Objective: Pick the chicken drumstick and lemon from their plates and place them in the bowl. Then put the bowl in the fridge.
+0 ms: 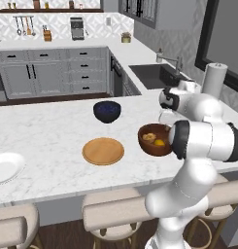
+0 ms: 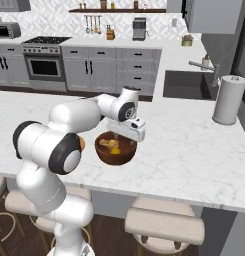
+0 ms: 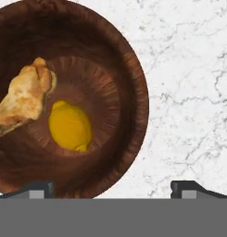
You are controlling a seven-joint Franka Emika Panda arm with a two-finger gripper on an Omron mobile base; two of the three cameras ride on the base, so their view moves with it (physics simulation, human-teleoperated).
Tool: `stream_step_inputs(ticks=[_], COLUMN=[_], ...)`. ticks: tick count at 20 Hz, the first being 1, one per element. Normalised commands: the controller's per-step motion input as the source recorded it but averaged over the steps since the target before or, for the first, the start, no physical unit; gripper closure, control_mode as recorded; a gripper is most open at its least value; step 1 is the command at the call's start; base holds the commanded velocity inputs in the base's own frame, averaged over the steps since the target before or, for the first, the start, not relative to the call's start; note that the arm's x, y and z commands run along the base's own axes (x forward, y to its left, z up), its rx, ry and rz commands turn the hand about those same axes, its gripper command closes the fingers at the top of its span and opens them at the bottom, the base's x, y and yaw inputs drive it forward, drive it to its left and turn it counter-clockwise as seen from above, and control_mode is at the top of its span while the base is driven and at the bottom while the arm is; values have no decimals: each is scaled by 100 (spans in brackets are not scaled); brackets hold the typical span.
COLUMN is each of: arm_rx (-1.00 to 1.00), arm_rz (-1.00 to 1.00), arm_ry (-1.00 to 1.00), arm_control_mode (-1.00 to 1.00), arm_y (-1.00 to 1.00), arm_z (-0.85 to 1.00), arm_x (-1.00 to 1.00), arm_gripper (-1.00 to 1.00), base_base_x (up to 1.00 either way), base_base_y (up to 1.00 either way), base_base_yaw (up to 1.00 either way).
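Bowl [image 3: 110, 69] rim cropped left

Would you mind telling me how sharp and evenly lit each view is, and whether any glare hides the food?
Left base view: soft, even light, slightly blurry. Right base view: similar, bowl interior shaded. Hand view: sharpest, no glare; lemon and chicken drumstick clear.

Navy bowl [image 1: 107, 111], paper-towel roll [image 2: 228, 99]
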Motion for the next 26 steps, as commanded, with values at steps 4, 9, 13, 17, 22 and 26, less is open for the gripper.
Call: stream_step_inputs(ticks=[4,9,13,17,22,26], arm_rx=[13,1,0,0,0,0], arm_rz=[-25,-6,-2,0,0,0], arm_ry=[7,3,0,2,1,0], arm_control_mode=[-100,-100,-100,-100,-100,-100], arm_y=[-32,10,16,0,0,0], arm_z=[-38,-38,-32,-31,-37,-22], arm_x=[-9,-5,5,13,2,0], arm_gripper=[-100,-100,-100,-100,-100,-100], base_base_x=[0,0,0,0,0,0], base_base_y=[0,0,0,0,0,0], base_base_yaw=[0,0,0,0,0,0])
